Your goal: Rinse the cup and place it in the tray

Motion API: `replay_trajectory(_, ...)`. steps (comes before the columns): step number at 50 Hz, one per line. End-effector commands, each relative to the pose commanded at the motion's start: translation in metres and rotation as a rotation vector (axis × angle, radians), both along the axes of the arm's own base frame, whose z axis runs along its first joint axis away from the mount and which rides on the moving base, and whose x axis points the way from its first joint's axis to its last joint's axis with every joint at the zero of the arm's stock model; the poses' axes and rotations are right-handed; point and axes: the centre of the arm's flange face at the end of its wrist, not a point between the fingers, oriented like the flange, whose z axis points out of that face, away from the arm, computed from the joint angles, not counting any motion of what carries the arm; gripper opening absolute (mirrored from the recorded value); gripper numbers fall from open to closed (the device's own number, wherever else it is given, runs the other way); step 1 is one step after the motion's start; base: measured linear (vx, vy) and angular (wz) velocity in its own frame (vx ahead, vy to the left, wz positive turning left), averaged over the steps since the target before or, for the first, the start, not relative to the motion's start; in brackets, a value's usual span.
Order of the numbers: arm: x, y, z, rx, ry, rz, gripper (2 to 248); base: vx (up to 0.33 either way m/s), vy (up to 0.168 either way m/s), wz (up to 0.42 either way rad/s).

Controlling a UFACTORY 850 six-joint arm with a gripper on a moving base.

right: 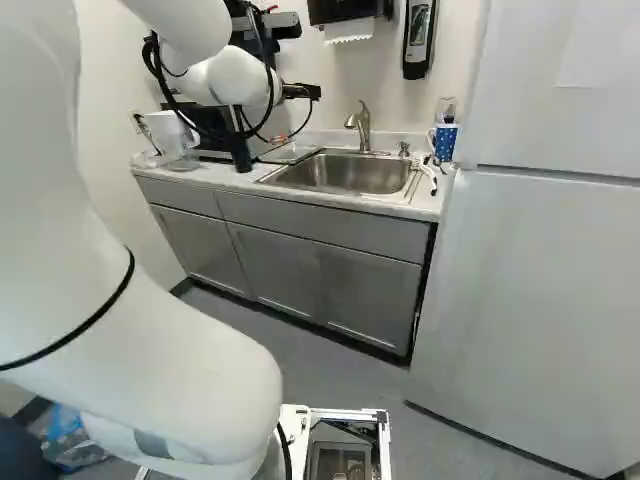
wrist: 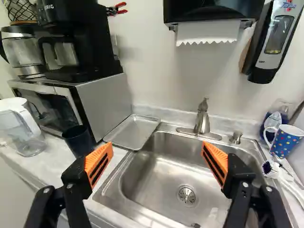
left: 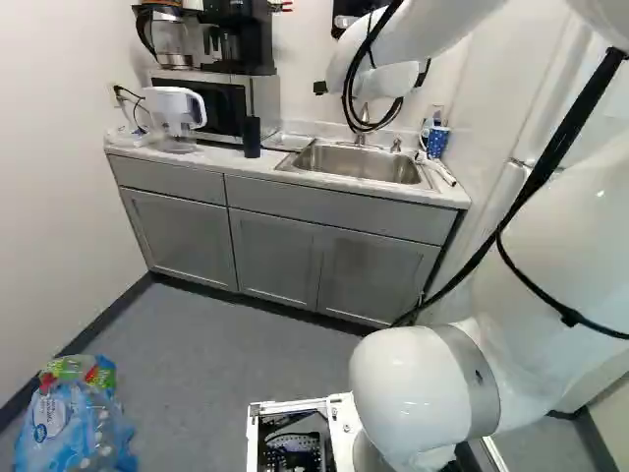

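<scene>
Gripper (wrist: pixel 156 146) reaches out over sink (wrist: pixel 159 173) in the wrist view, fingers spread, nothing held; dark cup (wrist: pixel 78 141), probable target, just outside one finger, tray (wrist: pixel 134 132) ahead. Left base view: cup upright on counter (left: pixel 218 159), below the wrist. Right base view: faucet (right: pixel 362 126) past the wrist. Step looks like approach; next needs a sideways shift, straddle cup, grip.

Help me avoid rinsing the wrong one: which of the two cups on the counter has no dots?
The plain dark cup, beside the silver metal tray. The blue handled mug across the steel sink has multicoloured dots.
</scene>
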Motion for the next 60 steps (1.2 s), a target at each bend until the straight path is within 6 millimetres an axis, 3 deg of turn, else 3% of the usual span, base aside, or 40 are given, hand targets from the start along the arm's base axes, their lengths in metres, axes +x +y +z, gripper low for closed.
replay_trajectory(60,0.0,0.0,0.0,0.0,0.0,0.0,247,0.179,0.027,-0.007)
